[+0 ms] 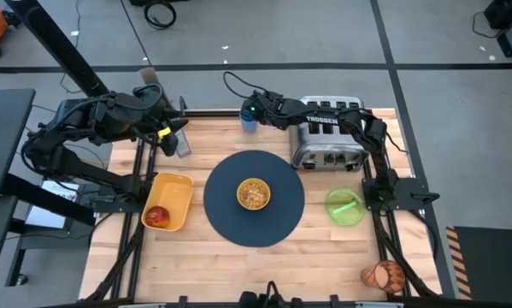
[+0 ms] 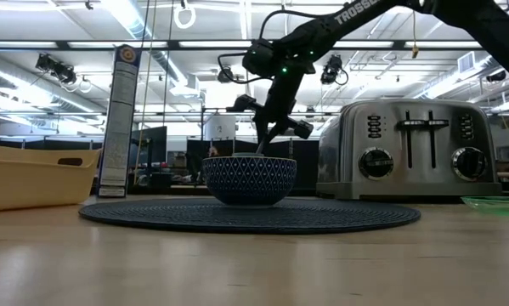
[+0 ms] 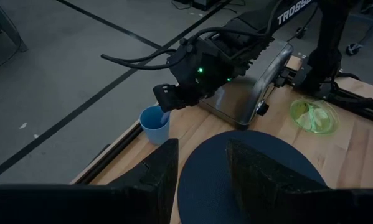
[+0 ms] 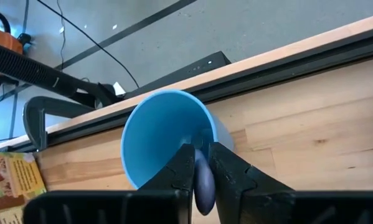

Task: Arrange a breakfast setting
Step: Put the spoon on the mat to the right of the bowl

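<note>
Closest to my right wrist camera, my right hand (image 4: 200, 171) pinches a spoon (image 4: 203, 177) by its handle, fingers narrow around it, over the rim of the blue cup (image 4: 164, 134). My right arm reaches out past the toaster (image 1: 328, 133) to the far edge of the desk (image 1: 324, 257), wrist bent down so the hand hangs above the cup. The spoon's bowl end lies inside the cup; I cannot tell if it touches the bottom.

My left hand (image 3: 202, 165) hovers near the far left edge of the desk, fingers partly open and holding nothing, pointing toward the mat (image 1: 254, 198) and my right hand beyond it.

Behind my right hand, toward the desk's middle, the mat carries the bowl (image 1: 254, 194), which is filled with yellowish cereal. Near my right arm's base, just beside the toaster, sits the green plate (image 1: 344, 206); I cannot make out what is on it. Below my left hand, a yellow bin (image 1: 172, 198) holds the apple (image 1: 157, 216). An orange-brown cup (image 1: 384, 276) lies at the near right corner, well apart from both hands.
</note>
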You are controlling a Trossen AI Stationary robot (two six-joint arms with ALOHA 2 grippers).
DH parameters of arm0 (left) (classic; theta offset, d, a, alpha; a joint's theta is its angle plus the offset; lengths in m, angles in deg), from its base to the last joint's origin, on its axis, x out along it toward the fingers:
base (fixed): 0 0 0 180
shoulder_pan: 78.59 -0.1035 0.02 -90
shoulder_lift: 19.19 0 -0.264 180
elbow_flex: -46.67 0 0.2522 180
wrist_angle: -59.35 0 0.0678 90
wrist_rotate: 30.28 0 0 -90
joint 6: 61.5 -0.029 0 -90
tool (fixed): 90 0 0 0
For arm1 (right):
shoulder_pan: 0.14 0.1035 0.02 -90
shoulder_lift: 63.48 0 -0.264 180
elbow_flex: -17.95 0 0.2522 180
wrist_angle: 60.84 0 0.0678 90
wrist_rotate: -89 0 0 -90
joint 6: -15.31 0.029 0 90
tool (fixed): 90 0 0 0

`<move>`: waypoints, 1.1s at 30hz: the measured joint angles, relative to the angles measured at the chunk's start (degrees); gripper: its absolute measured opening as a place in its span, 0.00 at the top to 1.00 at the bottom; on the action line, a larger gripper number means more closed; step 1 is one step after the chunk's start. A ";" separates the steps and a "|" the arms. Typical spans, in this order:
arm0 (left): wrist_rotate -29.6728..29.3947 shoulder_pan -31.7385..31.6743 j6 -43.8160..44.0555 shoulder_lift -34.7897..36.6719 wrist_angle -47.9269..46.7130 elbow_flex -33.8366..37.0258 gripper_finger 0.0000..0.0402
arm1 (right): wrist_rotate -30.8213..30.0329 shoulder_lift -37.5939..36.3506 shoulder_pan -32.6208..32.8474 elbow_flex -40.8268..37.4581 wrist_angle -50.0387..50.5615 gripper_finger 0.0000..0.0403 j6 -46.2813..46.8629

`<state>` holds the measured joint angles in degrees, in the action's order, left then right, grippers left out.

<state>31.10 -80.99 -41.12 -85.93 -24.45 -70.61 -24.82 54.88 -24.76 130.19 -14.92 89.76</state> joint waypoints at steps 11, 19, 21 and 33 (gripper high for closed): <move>0.00 0.00 -0.07 0.00 0.00 -0.02 0.64 | -0.50 0.02 0.00 0.00 -0.04 0.90 -1.16; 0.00 0.00 -0.10 0.02 -0.02 -0.01 0.64 | -2.01 -0.18 0.00 0.00 -1.19 0.91 -3.36; 0.00 0.00 -0.14 0.02 -0.02 -0.01 0.64 | -2.15 -0.52 0.00 0.00 -1.17 0.91 -4.34; -0.02 -0.02 -0.22 0.04 -0.02 -0.01 0.64 | -2.33 -3.85 0.10 0.00 0.05 0.91 -8.59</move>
<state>31.07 -81.01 -41.33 -85.88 -24.47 -70.62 -27.15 51.04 -24.67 130.19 -14.87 81.16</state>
